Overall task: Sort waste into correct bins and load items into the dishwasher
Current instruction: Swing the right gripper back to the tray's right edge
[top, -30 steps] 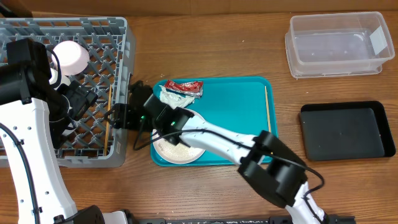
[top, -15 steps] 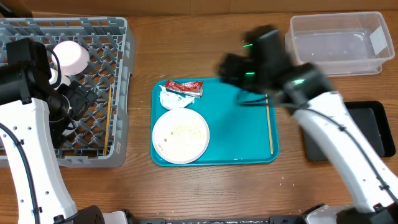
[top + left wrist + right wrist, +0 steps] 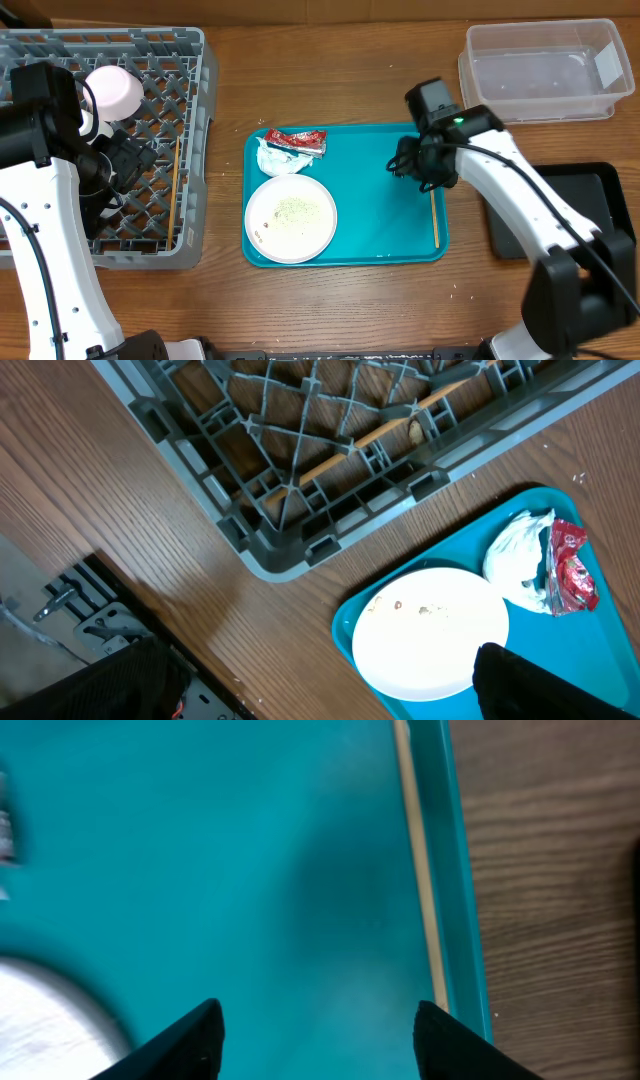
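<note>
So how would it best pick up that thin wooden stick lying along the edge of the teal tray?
Probably near its middle, from straight above, with the fingers on either side. The chopstick lies flat, close beside the teal tray's raised rim, so the rim-side finger gets little room.

The right arm [image 3: 515, 195] is covering the chopstick's [image 3: 434, 222] upper end and the black tray's [image 3: 585, 212] left edge. The left arm [image 3: 40, 210] is hiding part of the dish rack [image 3: 190, 60]. In the right wrist view, the blurred plate [image 3: 40, 1012] is running off the corner.
</note>
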Robot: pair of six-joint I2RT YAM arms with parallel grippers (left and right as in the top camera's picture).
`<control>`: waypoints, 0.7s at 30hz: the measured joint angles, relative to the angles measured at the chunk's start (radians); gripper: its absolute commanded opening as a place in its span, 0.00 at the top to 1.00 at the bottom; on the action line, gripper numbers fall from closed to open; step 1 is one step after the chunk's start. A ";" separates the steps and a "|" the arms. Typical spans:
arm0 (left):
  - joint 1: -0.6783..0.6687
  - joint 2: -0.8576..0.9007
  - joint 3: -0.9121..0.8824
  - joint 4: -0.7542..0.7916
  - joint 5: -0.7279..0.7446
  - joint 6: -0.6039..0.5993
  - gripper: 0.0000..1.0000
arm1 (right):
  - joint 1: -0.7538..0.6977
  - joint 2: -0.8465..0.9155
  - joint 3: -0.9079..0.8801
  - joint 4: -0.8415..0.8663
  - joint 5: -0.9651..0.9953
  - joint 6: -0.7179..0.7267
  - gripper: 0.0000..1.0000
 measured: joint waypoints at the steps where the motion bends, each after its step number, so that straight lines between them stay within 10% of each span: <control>1: 0.000 0.000 0.000 0.000 0.000 0.000 0.00 | 0.000 0.019 -0.010 0.004 0.009 -0.002 0.38; 21: 0.000 0.000 0.000 0.000 0.000 0.000 0.00 | 0.000 0.127 -0.106 0.151 0.134 -0.056 0.33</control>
